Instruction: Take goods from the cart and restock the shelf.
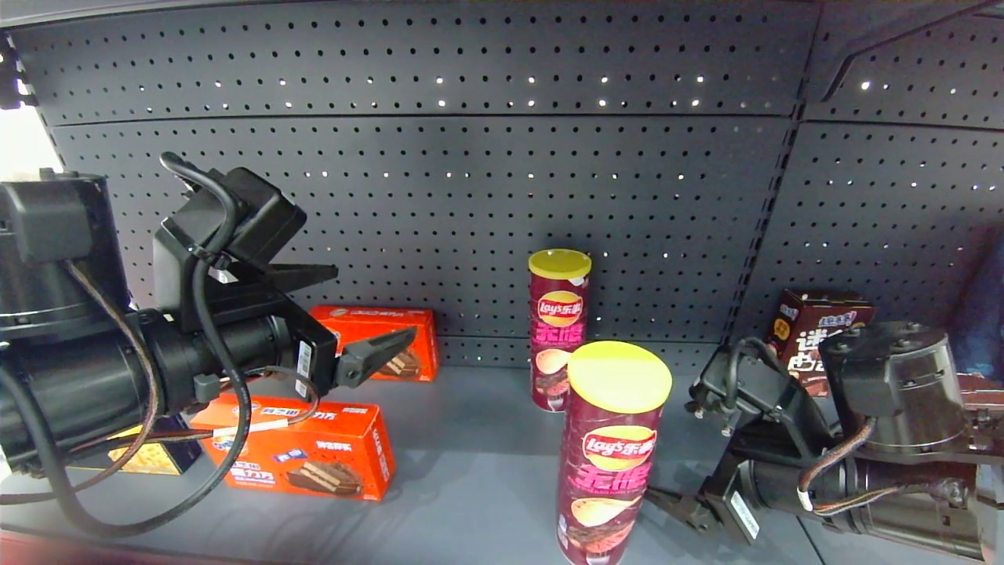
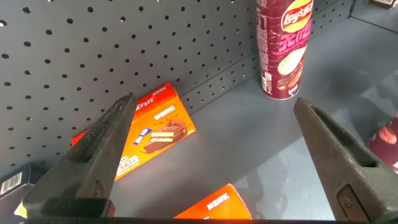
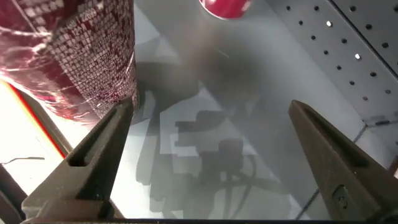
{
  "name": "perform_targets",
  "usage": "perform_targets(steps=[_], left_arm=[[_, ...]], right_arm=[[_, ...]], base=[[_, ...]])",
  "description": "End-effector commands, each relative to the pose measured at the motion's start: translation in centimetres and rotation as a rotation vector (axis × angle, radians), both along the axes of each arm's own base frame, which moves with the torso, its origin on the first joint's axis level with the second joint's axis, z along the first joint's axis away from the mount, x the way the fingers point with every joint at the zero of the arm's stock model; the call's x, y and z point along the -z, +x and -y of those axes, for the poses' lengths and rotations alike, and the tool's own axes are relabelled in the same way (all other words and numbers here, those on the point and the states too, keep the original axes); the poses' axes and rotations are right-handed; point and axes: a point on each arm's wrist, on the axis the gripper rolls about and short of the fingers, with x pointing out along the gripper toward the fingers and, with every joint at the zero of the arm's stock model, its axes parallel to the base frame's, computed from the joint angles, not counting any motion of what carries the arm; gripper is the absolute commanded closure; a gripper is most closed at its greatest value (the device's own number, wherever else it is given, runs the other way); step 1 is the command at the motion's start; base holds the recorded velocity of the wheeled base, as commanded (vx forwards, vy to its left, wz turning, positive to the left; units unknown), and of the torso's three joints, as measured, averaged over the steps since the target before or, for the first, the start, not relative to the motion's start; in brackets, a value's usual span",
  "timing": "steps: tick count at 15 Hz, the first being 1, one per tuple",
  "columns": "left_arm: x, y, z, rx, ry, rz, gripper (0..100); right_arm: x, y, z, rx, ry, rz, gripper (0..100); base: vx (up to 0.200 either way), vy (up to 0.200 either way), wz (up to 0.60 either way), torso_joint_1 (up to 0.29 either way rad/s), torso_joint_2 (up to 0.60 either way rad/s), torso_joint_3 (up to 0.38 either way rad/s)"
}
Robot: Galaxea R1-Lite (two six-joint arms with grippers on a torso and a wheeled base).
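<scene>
Left end effector [image 1: 372, 302] apart above orange boxes [image 1: 314, 459], right end effector [image 3: 210, 109] apart beside chip can [image 1: 616, 455], grey shelf [image 1: 471, 471], pegboard back [image 1: 471, 196]

A grey shelf [image 1: 471, 439] with a perforated back panel [image 1: 471, 196] carries an upright chip can [image 1: 558, 329] near the back. A matching second can [image 1: 612, 455] stands just in front of it. Two orange wafer boxes [image 1: 408, 318] [image 1: 329, 455] lie flat to its left, and a brown chocolate box [image 1: 808, 329] stands to its right.
</scene>
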Motion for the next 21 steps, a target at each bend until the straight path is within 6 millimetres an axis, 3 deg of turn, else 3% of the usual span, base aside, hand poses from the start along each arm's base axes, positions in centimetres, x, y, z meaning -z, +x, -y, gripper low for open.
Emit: perform_targets(steps=[1, 21], left_arm=[[-0.1, 0.1, 0.0, 0.0, -0.004, 0.009, 0], [0.0, 0.1, 0.1, 0.006, -0.007, 0.011, 0]], right_arm=[[0.2, 0.2, -0.7, -0.004, -0.012, -0.002, 0], [0.7, 0.0, -1.8, -0.039, -0.026, -0.012, 0]], base=[[0.0, 0.0, 0.0, 0.0, 0.0, 0.0], [0.0, 0.0, 0.0, 0.0, 0.0, 0.0]])
